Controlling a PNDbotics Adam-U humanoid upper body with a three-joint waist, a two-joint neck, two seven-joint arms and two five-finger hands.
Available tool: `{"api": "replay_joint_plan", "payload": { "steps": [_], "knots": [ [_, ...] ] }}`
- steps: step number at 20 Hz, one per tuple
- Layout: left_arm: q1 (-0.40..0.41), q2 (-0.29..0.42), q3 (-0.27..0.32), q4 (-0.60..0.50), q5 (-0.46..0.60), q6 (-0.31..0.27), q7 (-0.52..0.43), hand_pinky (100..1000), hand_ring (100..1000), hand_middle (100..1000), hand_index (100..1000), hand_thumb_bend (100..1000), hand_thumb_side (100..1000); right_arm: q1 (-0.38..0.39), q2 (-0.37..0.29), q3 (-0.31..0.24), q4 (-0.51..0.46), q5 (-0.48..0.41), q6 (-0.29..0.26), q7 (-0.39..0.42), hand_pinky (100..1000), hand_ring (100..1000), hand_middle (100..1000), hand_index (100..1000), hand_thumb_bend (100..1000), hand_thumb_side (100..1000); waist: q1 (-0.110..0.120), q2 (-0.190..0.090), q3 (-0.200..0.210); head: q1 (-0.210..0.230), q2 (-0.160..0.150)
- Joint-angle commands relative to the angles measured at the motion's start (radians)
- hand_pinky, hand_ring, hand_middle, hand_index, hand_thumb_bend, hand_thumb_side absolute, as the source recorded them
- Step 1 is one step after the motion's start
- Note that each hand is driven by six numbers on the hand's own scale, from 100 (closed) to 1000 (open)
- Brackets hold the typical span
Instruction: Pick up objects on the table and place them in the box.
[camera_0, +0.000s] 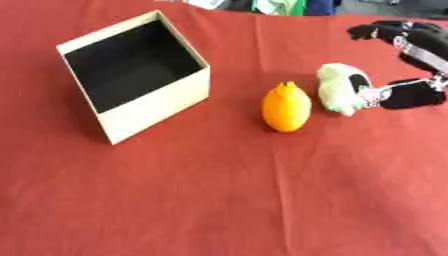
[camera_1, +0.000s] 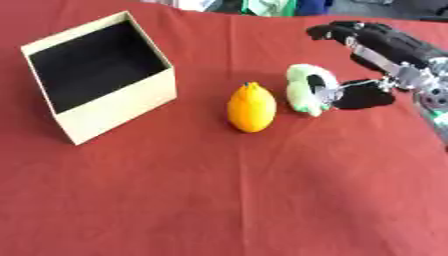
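The right hand (camera_1: 385, 60) comes in from two o'clock, its fingers spread wide above and its thumb hovering above the pale green-white object (camera_1: 304, 90); probably it prepares to grasp it. The orange fruit (camera_1: 252, 108) stands just beside, at its eight o'clock. The box (camera_0: 157, 105) waits open at ten o'clock, on the red cloth (camera_0: 262, 200). Clothing shows at twelve o'clock.

**Black and silver right hand**

Seen beside the pale green object (camera_1: 304, 90): right hand (camera_1: 385, 47), mostly black, with thick dark rounded fingers (camera_1: 337, 30). Carried silver metal links and joints along the finger backs and at the thumb. Showed a silver wrist joint farther from the object, with a hint of green beneath.
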Motion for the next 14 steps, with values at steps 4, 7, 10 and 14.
{"api": "replay_joint_plan", "payload": {
  "steps": [4,7,10,14],
  "knots": [
    [-0.006,0.025,0.001,-0.018,-0.002,0.0,-0.004,716,810,809,840,120,783,-0.007,-0.059,0.01,0.013,0.009,0.023,0.056,902,910,861,1000,130,320,0.002,-0.02,0.0,0.002,-0.011],
    [-0.006,0.025,0.0,-0.018,-0.001,0.0,-0.006,716,810,808,839,117,779,-0.006,-0.069,0.023,0.032,0.013,0.026,0.08,890,923,877,1000,153,312,0.002,-0.02,0.0,0.001,-0.012],
    [-0.006,0.025,-0.001,-0.018,0.0,0.001,-0.008,716,810,806,839,112,774,-0.009,-0.082,0.037,0.054,0.021,0.024,0.096,890,923,883,1000,182,270,0.001,-0.02,0.0,0.0,-0.011],
    [-0.006,0.024,-0.002,-0.018,0.001,0.003,-0.01,717,810,803,838,112,774,-0.012,-0.092,0.054,0.078,0.033,0.022,0.095,903,925,880,1000,184,208,0.001,-0.02,0.001,0.0,-0.011]
  ]
}}
